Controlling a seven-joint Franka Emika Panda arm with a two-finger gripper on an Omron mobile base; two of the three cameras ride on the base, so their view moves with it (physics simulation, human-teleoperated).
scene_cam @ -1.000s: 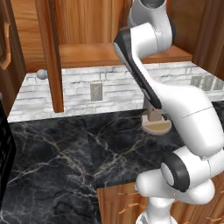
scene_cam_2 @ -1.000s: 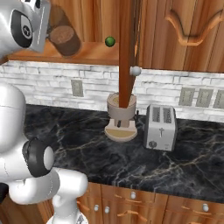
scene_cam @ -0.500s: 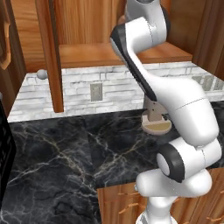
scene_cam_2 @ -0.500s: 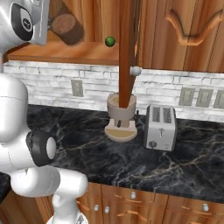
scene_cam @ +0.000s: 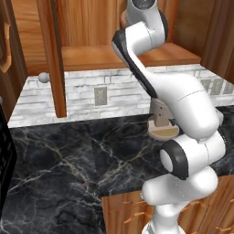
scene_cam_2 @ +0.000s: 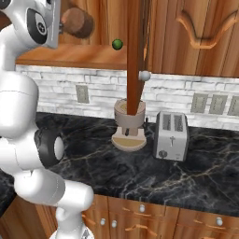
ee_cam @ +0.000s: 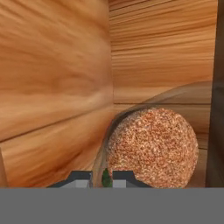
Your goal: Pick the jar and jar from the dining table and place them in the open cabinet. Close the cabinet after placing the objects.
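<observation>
The open wooden cabinet (scene_cam_2: 70, 55) hangs above the counter, its plain shelf (scene_cam: 105, 57) bare in the left base view. A terracotta-brown jar (scene_cam_2: 77, 22) hangs tilted above that shelf, right next to my hand. In the hand view the jar (ee_cam: 153, 146) shows a speckled round face close ahead. Its thin rim curves down between my fingertips. My gripper (ee_cam: 103, 177) is shut on that rim, and it sits at the jar's left end (scene_cam_2: 63, 25) in the right base view. The dining table is out of view.
An open cabinet door (scene_cam_2: 135, 56) with a silver knob (scene_cam_2: 144, 74) stands edge-on right of the jar; another door edge (scene_cam: 52, 59) is at the left. A small green ball (scene_cam_2: 116, 44) lies on the shelf. Below, a round appliance (scene_cam_2: 129, 123) and toaster (scene_cam_2: 172, 135) stand on the black counter (scene_cam: 68, 155).
The hand and the jar have risen and shifted a little to the right inside the cabinet. The fingers have stayed closed on the jar's rim.
</observation>
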